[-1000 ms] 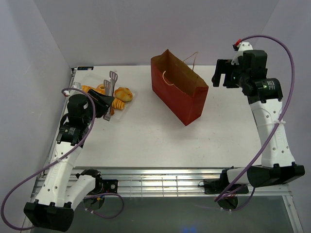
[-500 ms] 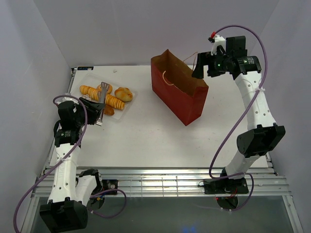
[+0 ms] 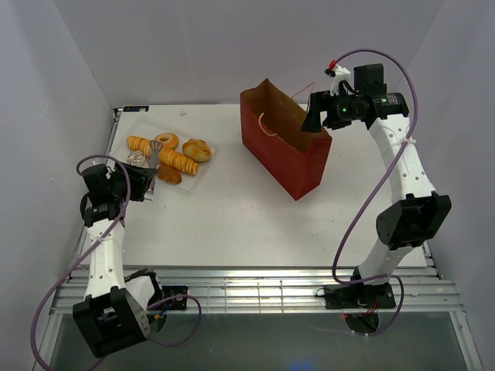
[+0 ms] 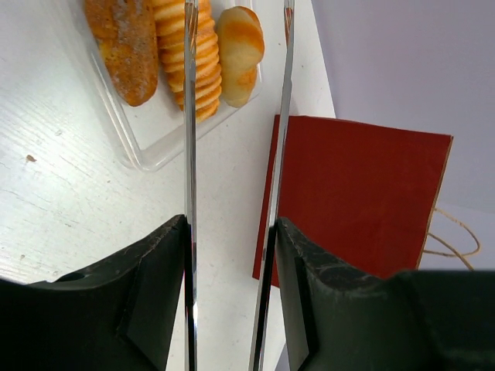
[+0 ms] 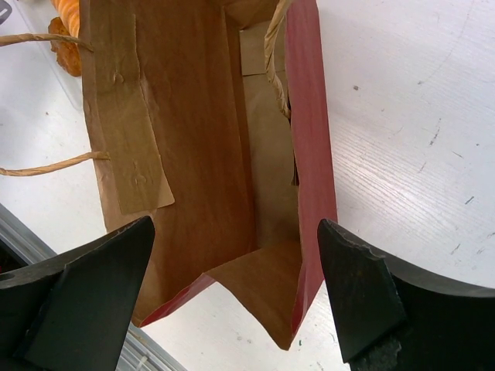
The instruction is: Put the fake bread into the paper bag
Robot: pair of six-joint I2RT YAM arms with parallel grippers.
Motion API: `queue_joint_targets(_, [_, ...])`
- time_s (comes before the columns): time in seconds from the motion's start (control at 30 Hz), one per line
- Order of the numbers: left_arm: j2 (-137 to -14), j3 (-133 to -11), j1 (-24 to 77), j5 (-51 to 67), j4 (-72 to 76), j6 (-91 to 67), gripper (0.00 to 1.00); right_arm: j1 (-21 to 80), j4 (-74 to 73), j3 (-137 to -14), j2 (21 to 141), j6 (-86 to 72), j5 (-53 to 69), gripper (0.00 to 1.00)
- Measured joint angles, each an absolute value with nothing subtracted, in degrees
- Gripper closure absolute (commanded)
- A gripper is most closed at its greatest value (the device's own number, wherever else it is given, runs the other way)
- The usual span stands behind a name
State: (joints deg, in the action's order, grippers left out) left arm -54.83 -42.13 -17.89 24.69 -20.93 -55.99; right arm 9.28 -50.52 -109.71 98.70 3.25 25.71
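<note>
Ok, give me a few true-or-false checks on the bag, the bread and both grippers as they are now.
1. The paper bag stands upright with its mouth open. True.
2. The fake bread lies on a clear tray, left of the bag in the top view. True.
3. One pastry lies inside the bag. False: the right wrist view shows only bare brown paper inside.
4. The left gripper holds the metal tongs. True.
5. The right gripper is shut on a string handle. False: it is open above the bag's mouth, holding nothing.
</note>
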Motion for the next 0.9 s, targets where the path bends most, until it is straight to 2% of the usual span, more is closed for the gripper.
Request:
queue_joint_targets(0.33, [-61.73, -41.67, -24.27, 29.08, -18.37, -56.01, 0.42, 10.50, -50.48, -109.71, 98.74, 3.20, 25.63, 0.09])
queue_joint_targets(0.63, [-68.18, -41.65, -26.17, 30.85, -14.68, -54.87, 0.42, 11.00, -50.43, -109.71, 98.72, 3.20, 25.21, 0.09])
queue_joint_targets(0.9, [-74.56, -42.26, -26.20, 31.14, -11.75, -52.71, 0.36, 11.18, -50.41, -109.69, 98.50, 3.20, 24.58, 0.09])
